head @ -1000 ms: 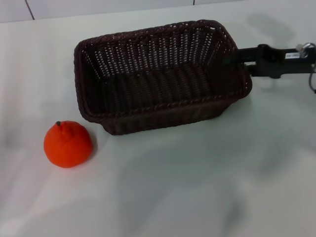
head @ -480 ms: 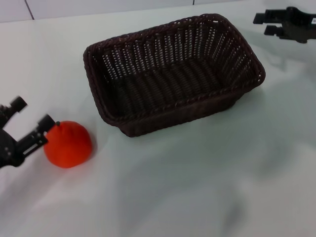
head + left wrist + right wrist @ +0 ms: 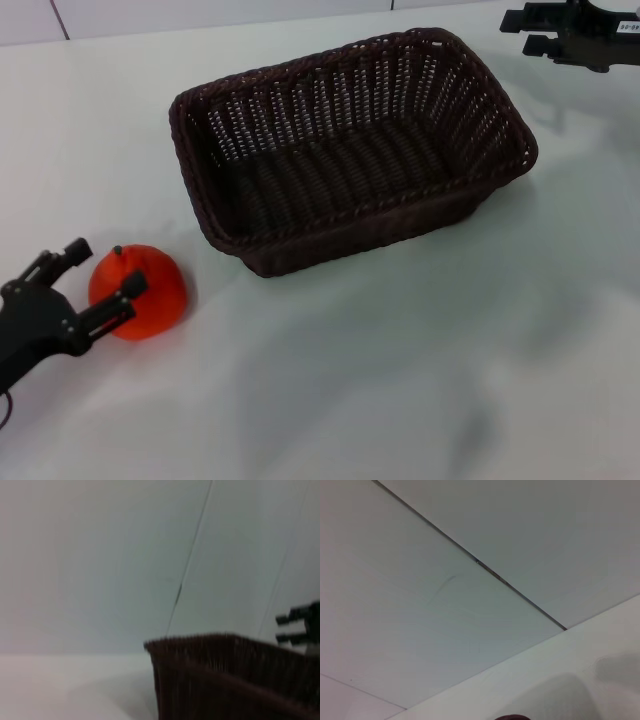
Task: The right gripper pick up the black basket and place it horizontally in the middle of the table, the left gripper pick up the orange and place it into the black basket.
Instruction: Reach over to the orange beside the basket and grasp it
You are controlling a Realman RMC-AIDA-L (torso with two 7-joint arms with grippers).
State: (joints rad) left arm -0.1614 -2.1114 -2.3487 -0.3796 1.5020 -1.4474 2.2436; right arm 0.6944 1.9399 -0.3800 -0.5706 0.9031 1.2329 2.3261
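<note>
The black basket (image 3: 350, 150) stands upright on the white table (image 3: 400, 380), lengthwise across the middle, and is empty. The orange (image 3: 155, 290) sits on the table to the basket's front left. My left gripper (image 3: 103, 268) is open at the orange, one knobbed fingertip (image 3: 75, 250) at its left side and the other (image 3: 132, 285) in front of it; it is not closed on it. My right gripper (image 3: 525, 30) is open and empty at the far right, clear of the basket. The left wrist view shows the basket's side (image 3: 225, 680) and the right gripper (image 3: 300, 625) beyond it.
A white tiled wall (image 3: 200, 15) runs behind the table's far edge. The right wrist view shows wall, tabletop and a bit of the basket's rim. Bare tabletop lies in front of the basket.
The right gripper let go of the basket and drew back to the far right. The left gripper came in from the left, and its open fingers now stand around the orange.
</note>
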